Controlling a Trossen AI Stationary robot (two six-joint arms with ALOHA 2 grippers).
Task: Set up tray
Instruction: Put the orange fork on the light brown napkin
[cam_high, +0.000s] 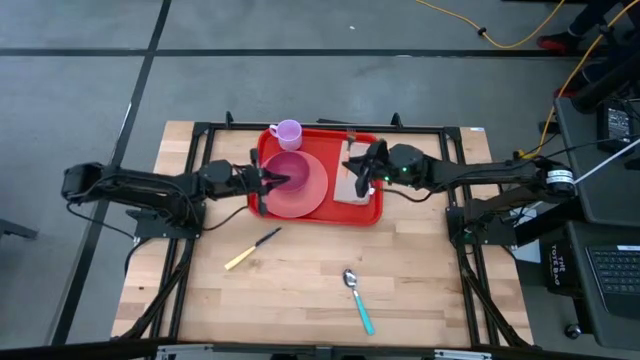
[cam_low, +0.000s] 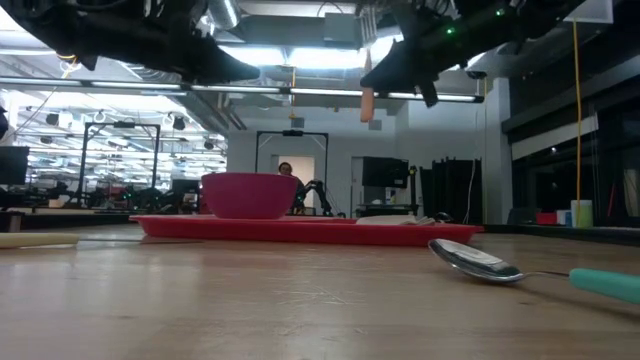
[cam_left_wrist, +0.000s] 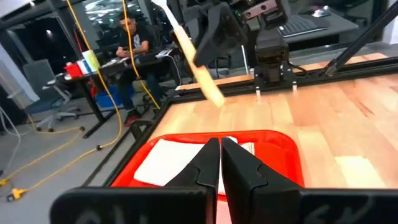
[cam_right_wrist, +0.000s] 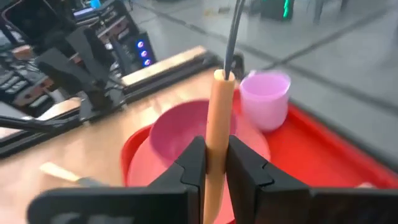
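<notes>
Tray (cam_high: 372, 214): red, rectangular, at the middle of the counter's (cam_high: 300, 290) far edge.
On the tray: salmon-pink plate (cam_high: 310, 195) toward its left side, a magenta bowl (cam_high: 287, 168) on the plate; lilac cup (cam_high: 289, 131) at the tray's far left corner; a pale flat piece, probably a napkin (cam_high: 350, 183), along its right side.
Left gripper (cam_high: 277, 181): above the bowl's left rim, jaws closed together, nothing between them.
Right gripper (cam_high: 363, 176): above the napkin, jaws clamped on an orange-handled utensil (cam_right_wrist: 219, 118) with a metal shaft; its working end shows fork tines.
Loose on the counter: yellow-handled knife (cam_high: 251, 249), left of centre; teal-handled spoon (cam_high: 357, 299), near the front edge.
Background: a person (cam_left_wrist: 132, 37) seated at a desk beyond the counter.
</notes>
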